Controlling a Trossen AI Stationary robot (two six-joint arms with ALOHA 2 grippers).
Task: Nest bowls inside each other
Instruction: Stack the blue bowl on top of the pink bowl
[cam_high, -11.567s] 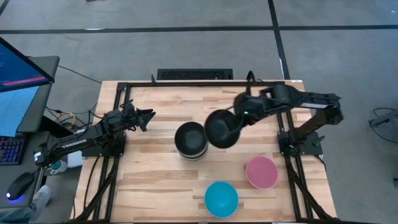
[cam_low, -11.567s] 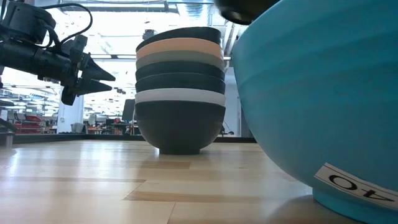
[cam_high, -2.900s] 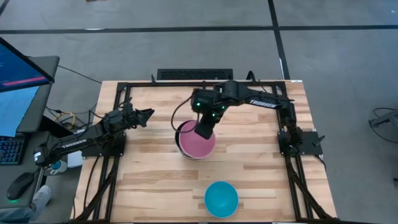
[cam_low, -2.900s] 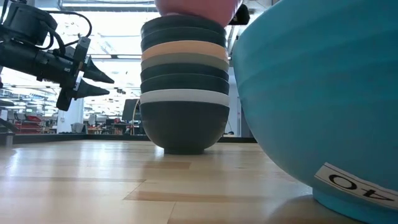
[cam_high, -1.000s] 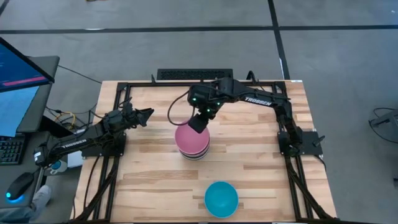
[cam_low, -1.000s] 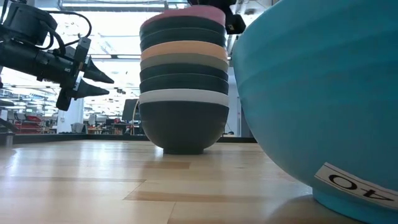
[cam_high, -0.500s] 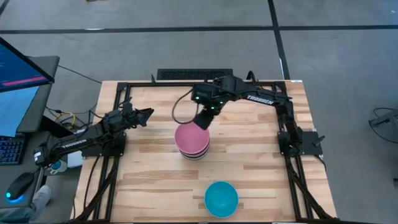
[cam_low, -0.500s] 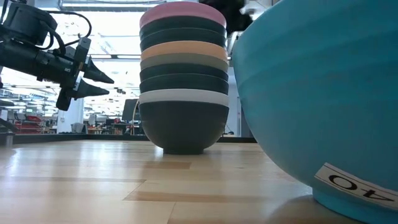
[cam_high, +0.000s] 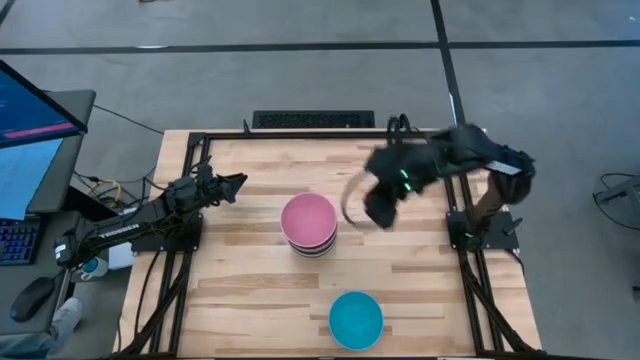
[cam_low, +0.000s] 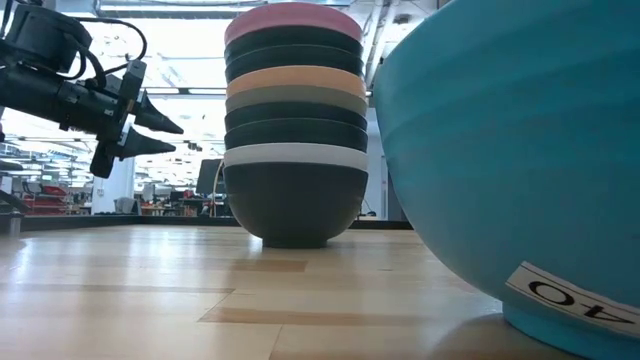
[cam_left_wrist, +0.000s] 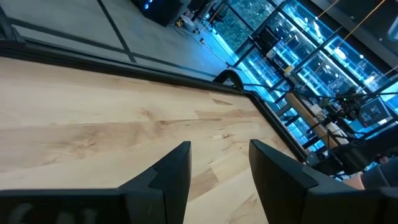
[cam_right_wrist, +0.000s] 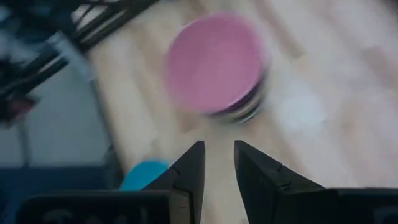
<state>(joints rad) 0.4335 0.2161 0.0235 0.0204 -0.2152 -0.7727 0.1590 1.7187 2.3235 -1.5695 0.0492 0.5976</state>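
A stack of several nested bowls stands mid-table on the base of its black bottom bowl. The pink bowl sits on top, also seen in the low view and the right wrist view. Below it show black, orange, grey-olive and white rims. The bright blue bowl rests alone near the table's near edge and fills the right of the low view. My right gripper, open and holding nothing, hovers to the right of the stack. My left gripper waits open, left of the stack.
Bare wood lies between the stack and the blue bowl. A black metal frame runs along the table's far edge and sides. A monitor and a keyboard stand off the table's left side.
My right gripper has drawn away from the far rim of the pink bowl and swung fast toward the table's right edge, now clear of the stack. The pink bowl has settled level on top of the stack. The blue bowl has kept its place.
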